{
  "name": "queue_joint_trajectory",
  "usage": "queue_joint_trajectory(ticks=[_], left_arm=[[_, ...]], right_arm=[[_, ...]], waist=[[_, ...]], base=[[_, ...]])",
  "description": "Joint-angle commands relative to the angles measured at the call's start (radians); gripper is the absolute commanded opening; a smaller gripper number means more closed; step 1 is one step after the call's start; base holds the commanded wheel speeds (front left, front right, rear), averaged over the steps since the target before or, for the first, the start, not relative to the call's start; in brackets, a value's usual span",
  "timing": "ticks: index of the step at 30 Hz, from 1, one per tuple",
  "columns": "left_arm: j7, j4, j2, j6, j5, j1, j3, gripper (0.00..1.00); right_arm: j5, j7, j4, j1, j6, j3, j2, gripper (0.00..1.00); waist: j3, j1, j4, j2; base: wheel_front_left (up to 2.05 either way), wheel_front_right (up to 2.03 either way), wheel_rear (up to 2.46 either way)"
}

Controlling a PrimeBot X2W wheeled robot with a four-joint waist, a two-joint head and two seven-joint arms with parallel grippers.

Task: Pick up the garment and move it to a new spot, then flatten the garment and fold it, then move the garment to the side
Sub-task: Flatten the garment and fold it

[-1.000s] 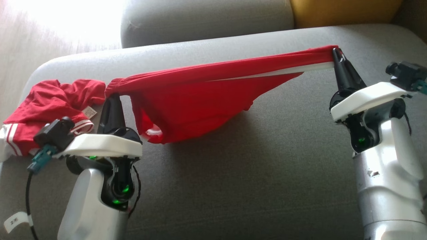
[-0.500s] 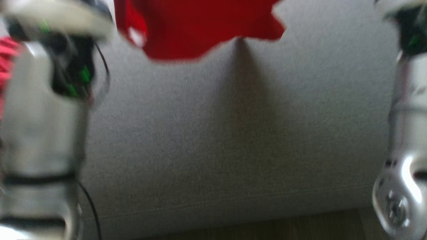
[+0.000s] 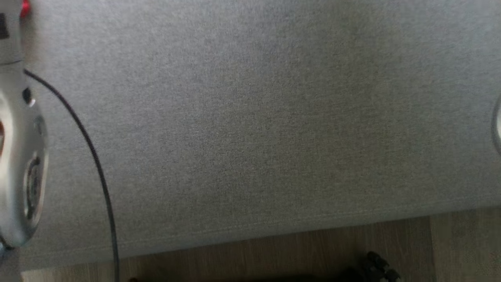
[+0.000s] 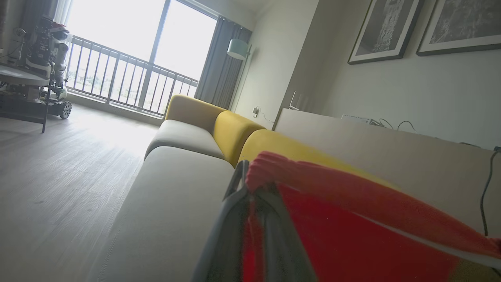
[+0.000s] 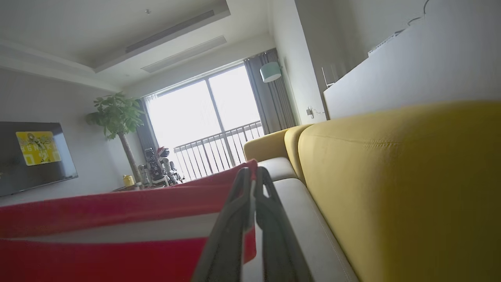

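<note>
Left wrist view, left gripper (image 4: 245,181): we see its fingers pressed together, pinching the bunched edge of the red garment (image 4: 352,239).
Right gripper (image 5: 253,173): fingers together, clamped on the garment's white-striped band.
Garment: we note it stretched away from each gripper, lifted over the grey sofa seat (image 4: 172,188).

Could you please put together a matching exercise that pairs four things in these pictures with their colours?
Things:
1. garment
2. back cushion
3. sofa seat
4. cable

Colours:
A. grey
B. black
C. red with a white stripe
D. yellow

Pairs: 1-C, 2-D, 3-A, 4-B.
</note>
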Motion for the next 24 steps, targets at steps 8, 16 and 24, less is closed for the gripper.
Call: queue_joint_trajectory(ticks=[8, 16, 24], left_arm=[[-0.133, 0.254, 0.021, -0.107, 0.045, 0.014, -0.06, 0.0], [-0.18, 0.37, 0.021, -0.16, 0.07, 0.175, -0.132, 0.0], [-0.201, 0.378, 0.022, -0.153, 0.023, 0.342, -0.07, 0.0]], right_arm=[[-0.051, -0.045, 0.131, 0.019, -0.011, -0.015, -0.013, 0.0], [0.005, -0.045, 0.193, 0.185, -0.011, 0.055, -0.013, 0.0], [0.094, -0.043, 0.267, 0.335, -0.011, 0.134, -0.019, 0.0]], waist=[[0.093, -0.0004, 0.008, 0.0001], [0.026, -0.0004, 0.015, 0.0001], [-0.096, -0.0004, 0.022, 0.0001]], base=[[0.0, 0.0, 0.0], [0.0, 0.0, 0.0], [0.0, 0.0, 0.0]])
